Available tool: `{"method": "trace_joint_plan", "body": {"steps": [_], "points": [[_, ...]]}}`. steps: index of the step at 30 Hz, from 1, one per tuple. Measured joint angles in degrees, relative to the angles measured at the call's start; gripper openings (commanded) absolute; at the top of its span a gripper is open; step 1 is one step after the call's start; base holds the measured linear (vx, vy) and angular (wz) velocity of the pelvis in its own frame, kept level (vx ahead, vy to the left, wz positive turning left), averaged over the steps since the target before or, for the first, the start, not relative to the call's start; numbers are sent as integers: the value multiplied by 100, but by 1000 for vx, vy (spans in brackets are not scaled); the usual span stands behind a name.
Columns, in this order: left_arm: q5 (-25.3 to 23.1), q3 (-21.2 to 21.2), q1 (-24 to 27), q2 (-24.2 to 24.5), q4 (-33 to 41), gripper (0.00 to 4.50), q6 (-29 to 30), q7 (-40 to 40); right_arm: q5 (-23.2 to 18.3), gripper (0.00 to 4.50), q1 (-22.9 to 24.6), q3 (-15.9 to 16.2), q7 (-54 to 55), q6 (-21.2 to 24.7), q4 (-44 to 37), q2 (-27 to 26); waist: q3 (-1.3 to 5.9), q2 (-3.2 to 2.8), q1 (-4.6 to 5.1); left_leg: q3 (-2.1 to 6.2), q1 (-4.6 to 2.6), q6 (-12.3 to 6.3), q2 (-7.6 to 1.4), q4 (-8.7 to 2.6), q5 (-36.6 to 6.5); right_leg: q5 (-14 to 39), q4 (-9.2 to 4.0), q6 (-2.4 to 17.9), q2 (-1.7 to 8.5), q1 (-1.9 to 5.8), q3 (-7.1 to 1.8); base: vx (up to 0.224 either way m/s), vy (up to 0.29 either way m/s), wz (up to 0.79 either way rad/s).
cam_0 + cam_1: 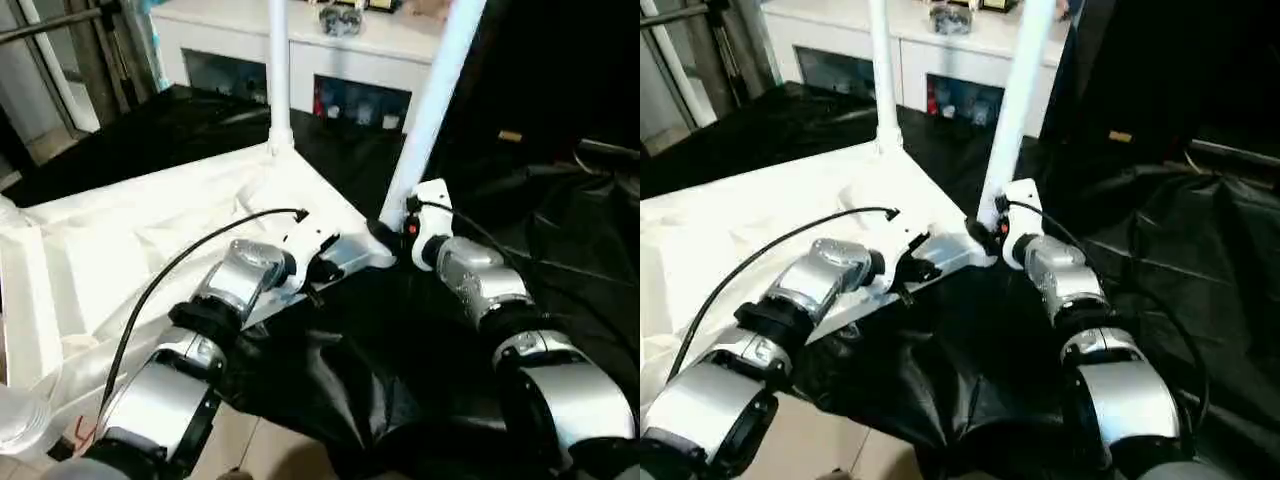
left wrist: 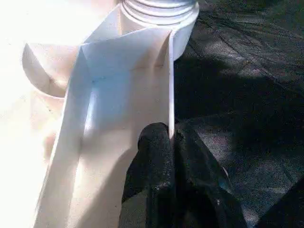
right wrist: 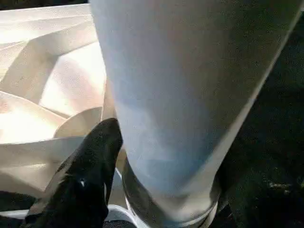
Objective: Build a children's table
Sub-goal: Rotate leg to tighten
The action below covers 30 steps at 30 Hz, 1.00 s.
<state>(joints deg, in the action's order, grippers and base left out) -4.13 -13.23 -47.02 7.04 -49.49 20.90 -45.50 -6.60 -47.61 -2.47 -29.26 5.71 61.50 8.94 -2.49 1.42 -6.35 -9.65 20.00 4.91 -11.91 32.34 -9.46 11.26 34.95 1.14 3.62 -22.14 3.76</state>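
The children's table lies upside down on a black cloth: its white tabletop (image 1: 150, 250) shows the ribbed underside. Two white legs stand upright in corner sockets, one at the far corner (image 1: 278, 70) and one at the near right corner (image 1: 430, 110). My left gripper (image 1: 320, 268) is shut on the thin rim wall of the tabletop (image 2: 170, 85), a little short of the near right corner socket (image 2: 161, 9). My right gripper (image 1: 395, 232) sits at the base of the near right leg (image 3: 180, 95), right against its socket.
The black cloth (image 1: 400, 350) covers the work table under and to the right of the tabletop. A white cabinet (image 1: 300, 50) stands behind the legs. A black cable (image 1: 180, 265) arcs over my left forearm. A metal stand (image 1: 50, 60) is at the far left.
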Motion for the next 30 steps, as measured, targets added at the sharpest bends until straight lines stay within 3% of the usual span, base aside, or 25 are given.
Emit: {"method": "trace_joint_plan", "body": {"steps": [1, 4, 6, 14, 19, 22, 30], "points": [[0, -2, 1, 15, 16, 0, 0, -26, -2, 350, 0, -4, -39, -8, -7, 0, -2, -3, 1, -1, 2, 0, 0, -1, 0, 0, 0, 0, 0, -3, 0, 0, 0, 0], [0, -10, 45, 122, 131, 0, -10, -166, -6, 354, -2, -14, -316, -23, -63, 3, -9, -10, 4, -2, 10, 0, 0, -7, 0, -3, 0, 6, -1, -15, 0, 0, 0, 0], [0, -11, 123, 209, 250, 0, -50, -261, -4, 390, 15, -12, -517, -47, -95, 30, -11, -12, 10, -3, 12, 0, -1, -13, 0, -3, 0, 6, -2, -20, -1, 0, 0, 0], [20, -116, 386, 588, 834, 0, -287, -1061, 54, 390, 472, 300, -1494, -256, -610, 322, -33, -46, -40, -14, 123, -24, -2, -10, 7, 4, -1, 17, -2, -114, 6, 0, 0, 0], [111, -172, 586, 865, 1102, 0, -442, -1646, 64, 390, 833, 538, -2462, -221, -1209, 642, -53, -74, -60, -19, 130, -49, -5, 3, 4, 6, -1, 19, -1, -116, 8, 0, 0, 0], [247, -266, 868, 1129, 1477, 0, -596, -2290, -7, 390, 1235, 788, -3220, -191, -1855, 906, -63, -90, -125, -20, 127, -38, -7, 5, -2, 7, 5, 18, -1, -115, 8, 0, 0, 0], [335, -345, 1049, 1409, 1721, 0, -730, -2921, -186, 376, 1721, 1064, -3929, 276, -2875, 1209, -70, -99, -215, -18, 121, -23, -8, 23, -8, 4, 15, 15, 3, -104, 3, 0, 0, 0]]}}
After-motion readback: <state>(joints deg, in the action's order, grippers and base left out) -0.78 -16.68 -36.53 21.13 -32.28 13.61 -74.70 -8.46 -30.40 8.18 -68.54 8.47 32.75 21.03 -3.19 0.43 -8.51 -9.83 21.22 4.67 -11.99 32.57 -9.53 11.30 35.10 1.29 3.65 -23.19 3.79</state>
